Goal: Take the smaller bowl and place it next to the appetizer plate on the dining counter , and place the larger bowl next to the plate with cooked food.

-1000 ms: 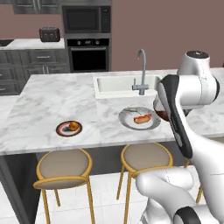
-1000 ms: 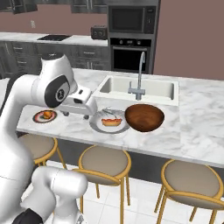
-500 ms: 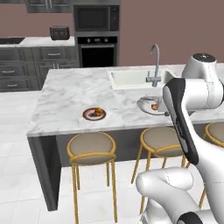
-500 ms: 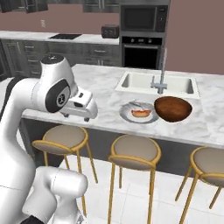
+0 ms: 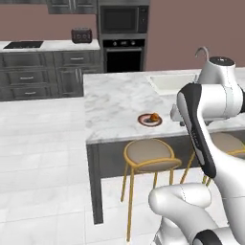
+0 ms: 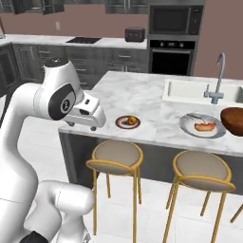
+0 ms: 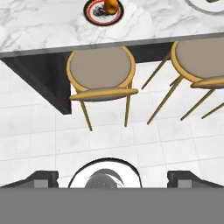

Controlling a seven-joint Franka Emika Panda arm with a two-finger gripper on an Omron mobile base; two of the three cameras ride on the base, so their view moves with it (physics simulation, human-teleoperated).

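The appetizer plate (image 5: 150,119) (image 6: 127,122) (image 7: 103,11), small with a dark red rim and orange food, lies near the front edge of the dining counter (image 5: 115,95) (image 6: 137,95) (image 7: 43,26). Further right along that edge are the plate with cooked food (image 6: 202,125) and, beside it, the larger bowl (image 6: 232,118), deep and reddish-brown. The smaller bowl is out of view. My gripper (image 7: 113,177) is open with nothing between its fingertips, looking down at the floor in front of the stools. My hand (image 6: 88,114) hangs off the island's near left corner, left of the appetizer plate.
Round stools with gold legs (image 5: 146,155) (image 6: 115,156) (image 6: 201,171) (image 7: 101,70) stand under the island's front edge. The inset sink (image 6: 199,90) and faucet (image 6: 216,76) are behind the plates. A wall counter with oven and toaster (image 5: 81,35) runs along the back.
The whole picture has shifted: the base has driven left along the island, so counter, plates and bowl sit further right in both base views. The gripper stays open.
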